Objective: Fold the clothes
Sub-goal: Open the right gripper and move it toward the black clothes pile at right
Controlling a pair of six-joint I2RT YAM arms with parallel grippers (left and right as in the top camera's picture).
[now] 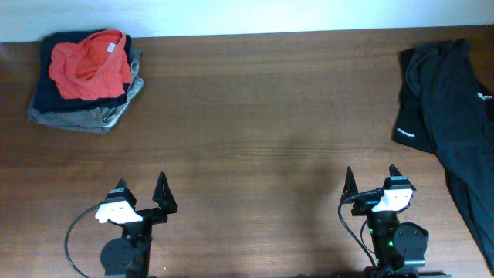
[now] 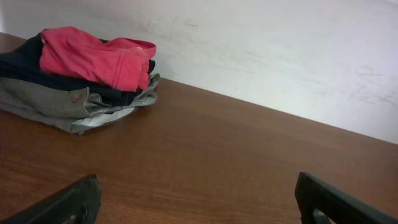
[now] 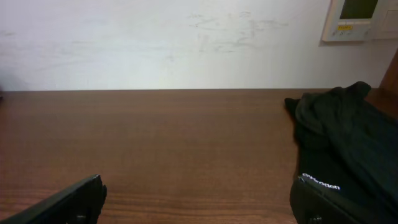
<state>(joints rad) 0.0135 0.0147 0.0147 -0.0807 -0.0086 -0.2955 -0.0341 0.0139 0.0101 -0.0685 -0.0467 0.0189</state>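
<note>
Black shirts (image 1: 451, 123) lying crumpled in heap at far right edge of table (image 1: 255, 139), none spread yet. You're likely sitting at start of fold cycle, both grippers waiting at near edge. Left gripper (image 1: 141, 191) hanging wide open, empty; right gripper (image 1: 371, 181) gaping, holding nothing, heap off to its right. Folded stack (image 1: 54, 104), red piece (image 1: 89, 66) topping it, resting far left. Next, you're needing right gripper reaching over, pinching one layer, dragging single shirt to bare centre.

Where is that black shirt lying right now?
From overhead, the black shirt lies crumpled along the right edge of the table, beyond the right fingers, opposite the folded pile.
</note>
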